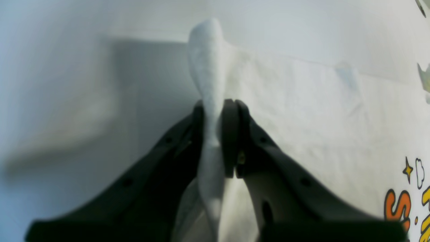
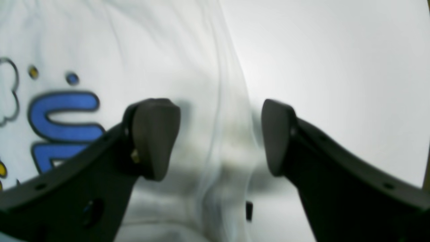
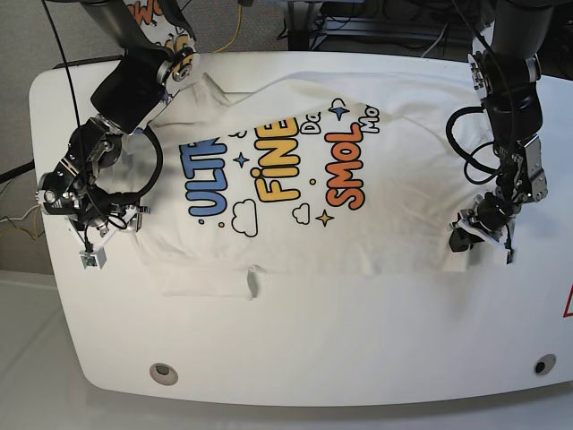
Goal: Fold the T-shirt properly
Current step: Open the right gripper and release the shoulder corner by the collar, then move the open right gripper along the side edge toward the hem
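Spreading over most of the white table [image 3: 295, 358], the T-shirt [image 3: 295, 242] lies flat and face up, its printed words running from the far left toward the right: blue "ULTRA", yellow "FINE", orange "SMOL". Its hem side runs along the table's right part and a sleeve reaches toward the far left corner. A small fold of cloth [image 3: 254, 281] stands up at the shirt's near edge, roughly midway along it.

At the table's right edge, the left gripper [image 3: 472, 228] is clamped on the T-shirt: in the left wrist view its jaws are pressed together on a pinched ridge of white fabric [image 1: 208, 101] that rises between them and pokes out past the tips. Orange and yellow print shows at the lower right corner of that view.

Near the table's left edge, the right gripper [image 3: 100, 235] sits at the shirt's border with its jaws held wide apart. The right wrist view shows the two dark pads [image 2: 154, 137] straddling a wrinkled fabric edge [image 2: 228, 141], bare table on one side, the blue letter on the other. Whether the pads touch the cloth cannot be told.
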`<state>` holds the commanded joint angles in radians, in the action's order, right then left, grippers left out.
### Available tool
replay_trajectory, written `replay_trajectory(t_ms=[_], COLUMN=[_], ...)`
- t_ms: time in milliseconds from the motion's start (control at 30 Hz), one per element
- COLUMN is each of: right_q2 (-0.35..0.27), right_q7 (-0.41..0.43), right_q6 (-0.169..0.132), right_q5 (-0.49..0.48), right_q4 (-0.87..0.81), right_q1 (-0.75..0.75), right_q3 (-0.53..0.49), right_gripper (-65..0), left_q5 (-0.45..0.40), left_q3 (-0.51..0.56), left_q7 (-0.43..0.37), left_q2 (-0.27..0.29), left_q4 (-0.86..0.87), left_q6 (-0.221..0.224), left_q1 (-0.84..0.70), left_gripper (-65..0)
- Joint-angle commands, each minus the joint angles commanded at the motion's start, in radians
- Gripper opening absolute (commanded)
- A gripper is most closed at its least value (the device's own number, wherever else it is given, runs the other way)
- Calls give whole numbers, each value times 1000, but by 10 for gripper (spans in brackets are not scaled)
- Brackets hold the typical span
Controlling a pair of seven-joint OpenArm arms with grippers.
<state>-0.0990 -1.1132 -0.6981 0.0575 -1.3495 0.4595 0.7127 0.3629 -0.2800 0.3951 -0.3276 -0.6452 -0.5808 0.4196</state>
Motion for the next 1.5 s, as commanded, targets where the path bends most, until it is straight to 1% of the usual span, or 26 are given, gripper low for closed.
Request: replay_trajectory(t_ms=[200, 400, 467, 600, 900, 967, 1333, 1500], right_q2=[-15, -17, -18, -40, -46, -61, -94, -112], right_q7=[55, 109, 141, 196, 311, 345, 436, 460], right_q6=[0, 0, 0, 0, 0, 0, 0, 0], right_q5=[0, 0, 0, -2, -2, -2, -2, -2], right_q4=[86, 172, 206, 272, 388, 420, 574, 586], right_q1=[29, 60, 69, 69, 64, 63, 81, 86], right_q3=[3, 83, 100, 106, 106, 106, 106, 106], right_gripper=[-249, -249, -249, -249, -249, -249, -249, -249], left_q5=[0, 0, 0, 0, 0, 0, 0, 0], left_q3=[0, 0, 2, 2, 2, 2, 2, 2], left_q7=[0, 0, 0, 0, 0, 0, 0, 2], left_q2=[0, 0, 0, 0, 0, 0, -2, -2], left_q4=[0, 0, -2, -2, -2, -2, -2, -2], left_q6=[0, 0, 0, 0, 0, 0, 0, 0], left_q1=[-2, -11, -14, -14, -14, -14, -14, -15], left_gripper=[-598, -598, -598, -598, -598, -598, -598, -598])
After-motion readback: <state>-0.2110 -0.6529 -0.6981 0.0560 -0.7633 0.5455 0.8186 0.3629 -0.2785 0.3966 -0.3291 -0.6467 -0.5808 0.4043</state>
